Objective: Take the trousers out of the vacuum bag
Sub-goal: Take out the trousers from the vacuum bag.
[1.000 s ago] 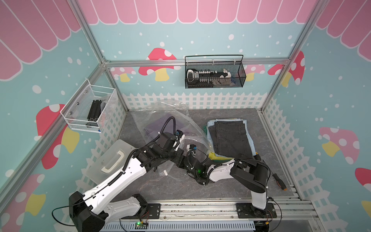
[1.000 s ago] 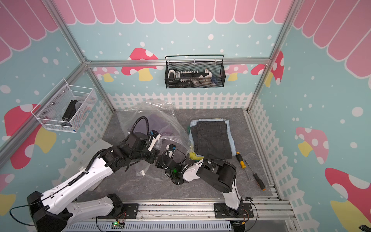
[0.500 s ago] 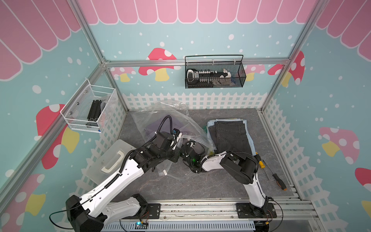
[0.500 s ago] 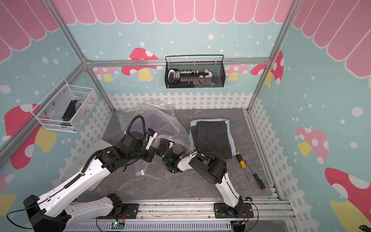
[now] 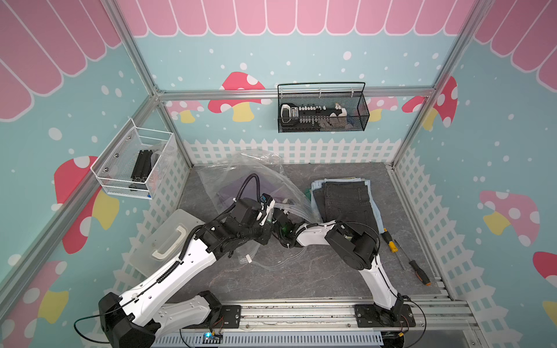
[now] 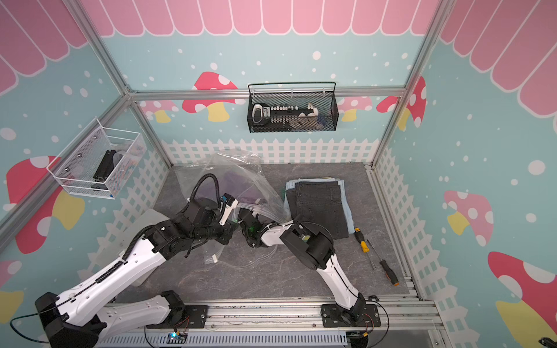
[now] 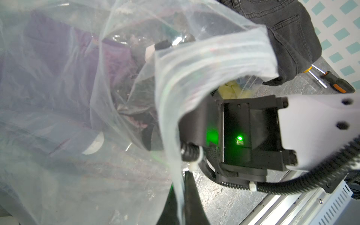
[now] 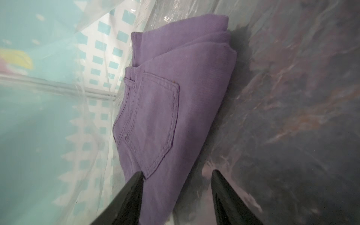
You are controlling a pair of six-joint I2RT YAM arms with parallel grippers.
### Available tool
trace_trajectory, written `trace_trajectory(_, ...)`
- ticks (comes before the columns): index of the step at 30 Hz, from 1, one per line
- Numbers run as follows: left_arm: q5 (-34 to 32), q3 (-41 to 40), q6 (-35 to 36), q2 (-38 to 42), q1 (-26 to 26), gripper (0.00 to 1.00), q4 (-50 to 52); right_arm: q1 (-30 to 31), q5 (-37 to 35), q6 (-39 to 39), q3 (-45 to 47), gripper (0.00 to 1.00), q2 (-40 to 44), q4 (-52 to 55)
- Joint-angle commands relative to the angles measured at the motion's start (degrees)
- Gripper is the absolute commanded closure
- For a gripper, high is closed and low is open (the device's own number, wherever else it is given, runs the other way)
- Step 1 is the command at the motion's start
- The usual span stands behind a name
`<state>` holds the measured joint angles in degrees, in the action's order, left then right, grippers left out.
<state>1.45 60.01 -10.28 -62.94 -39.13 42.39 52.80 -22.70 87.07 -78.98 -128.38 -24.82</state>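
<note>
Your left gripper [image 7: 181, 187] is pinched tight on the ridged zip-seal edge of the large, crinkly transparent plastic vacuum bag [image 7: 194, 64], holding that edge up off the grey marbled tabletop [image 5: 301, 271]. Your right gripper [image 8: 177, 172] is inside the bag's mouth with its two black fingers [image 8: 132, 194] standing apart. The near end of the folded purple cloth trousers [image 8: 165, 101] lies between them, and you cannot tell whether either finger presses on the cloth. In both top views the purple pair shows through the plastic [image 5: 230, 189] [image 6: 241, 186], so it is inside the bag. Just beside the bag, on your right, a stack lies out on the table: folded dark trousers [image 5: 346, 202] on top, a light blue pair [image 5: 316, 199] showing at the edges below. The left wrist view shows some yellow cloth [image 7: 231, 89] under the stack's near end. Farther right lie a yellow-handled screwdriver [image 5: 388, 242] and a black-and-orange screwdriver [image 5: 417, 269]. On your left, a translucent hard box with a white handle [image 5: 168, 238] sits partly under the left arm
</note>
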Motion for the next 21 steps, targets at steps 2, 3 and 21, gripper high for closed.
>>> trace_trajectory(2,2.5,-0.8,-0.3,-0.2,-0.3,1.0,-0.3,-0.5,-1.7,3.4,-4.4,0.42,-3.5,5.8)
trace_trajectory(3,2.6,-0.7,-0.3,-0.3,-0.3,1.0,-0.3,-0.8,-1.4,3.5,-4.9,0.42,-4.2,5.9)
trace_trajectory(21,2.4,-1.2,-0.1,-1.6,-0.3,1.0,-0.3,-3.3,1.3,3.7,-16.1,0.58,-11.9,11.8)
